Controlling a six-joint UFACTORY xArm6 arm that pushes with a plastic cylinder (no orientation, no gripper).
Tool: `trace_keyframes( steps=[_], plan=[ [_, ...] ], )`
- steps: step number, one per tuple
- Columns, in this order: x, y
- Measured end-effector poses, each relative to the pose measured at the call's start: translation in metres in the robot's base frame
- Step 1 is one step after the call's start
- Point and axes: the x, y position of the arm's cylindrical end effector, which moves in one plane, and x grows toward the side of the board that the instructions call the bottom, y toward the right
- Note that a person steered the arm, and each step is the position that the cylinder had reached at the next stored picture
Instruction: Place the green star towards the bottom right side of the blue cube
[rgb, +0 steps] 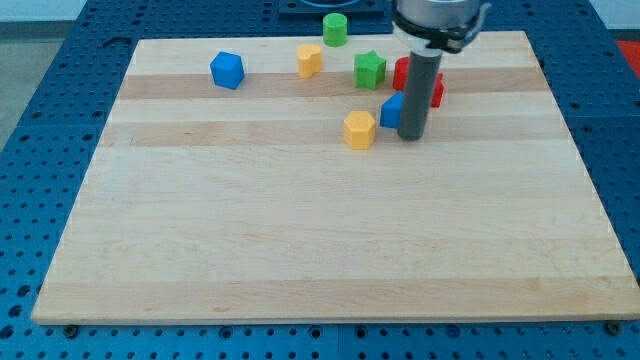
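Camera view: my tip (412, 137) beside a blue block (391, 111), green star (369, 69) above, no fingers visible.

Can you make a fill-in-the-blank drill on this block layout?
1. The green star lies to the view's ____ of the blue cube.
2. The block nearest the view's top, the green cylinder, is coloured ____.
3. My tip stands right beside a partly hidden ____ block.

Missing words: right; green; blue
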Motion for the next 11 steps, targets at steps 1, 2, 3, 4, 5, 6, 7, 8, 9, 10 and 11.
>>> trace_keyframes(
  steps=[1, 2, 3, 4, 5, 6, 7, 8, 9, 10, 11],
  plan=[
    [-0.02, -0.029],
    [-0.045, -0.078],
    [-0.063, -0.104],
    [-0.092, -0.111],
    [-0.124, -0.118],
    [-0.15, -0.118],
    [-0.161, -0.09],
    [-0.161, -0.024],
    [-0.16, 0.022],
    [-0.127, -0.019],
    [-0.056, -0.106]
  ],
)
